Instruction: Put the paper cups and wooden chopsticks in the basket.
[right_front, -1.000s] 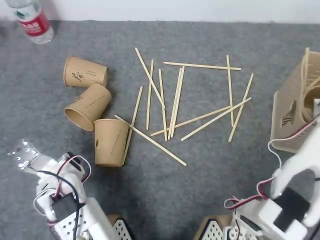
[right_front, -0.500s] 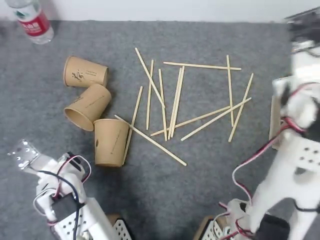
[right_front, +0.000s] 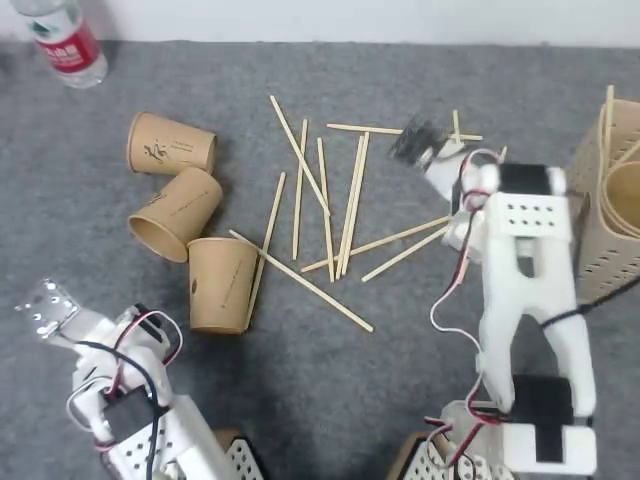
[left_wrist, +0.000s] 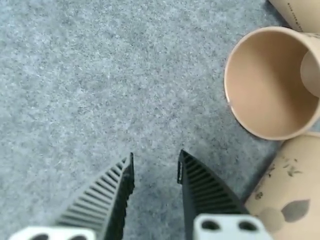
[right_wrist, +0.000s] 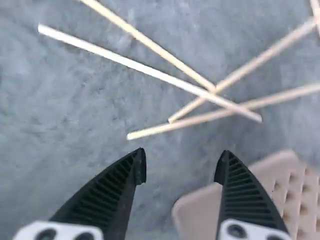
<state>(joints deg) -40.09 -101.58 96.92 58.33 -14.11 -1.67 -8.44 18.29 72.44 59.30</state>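
white right arm (right_front: 525, 290): rises from the near edge and stretches up across the table, wrist bent toward the scattered sticks.
right gripper (right_wrist: 182, 167): hovers over the far-right part of the stick pile, jaws spread wide and empty; a corner of the basket sits just beside one finger.
left arm (right_front: 120, 400): folded low at the near-left corner of the table.
left gripper (left_wrist: 155, 167): close above the floor covering, fingers parted a little and holding nothing, near the open mouth of a cup.
paper cups (right_front: 176, 212): three lie on their sides in a touching cluster on the left.
wooden chopsticks (right_front: 345, 205): a loose criss-cross pile mid-table, between the cups and the basket.
basket (right_front: 605, 255): pale and perforated, at the right edge and cut off by the frame; a round rim and a few sticks show inside, hard to make out.
hidden: the right arm covers the right end of the stick pile, and its gripper is blurred from above.
surface: grey carpet (right_front: 330, 400) covers the table.
room: a plastic bottle (right_front: 65, 40) stands at the far-left corner, partly out of frame; a pale wall (right_front: 350, 18) runs along the far edge.
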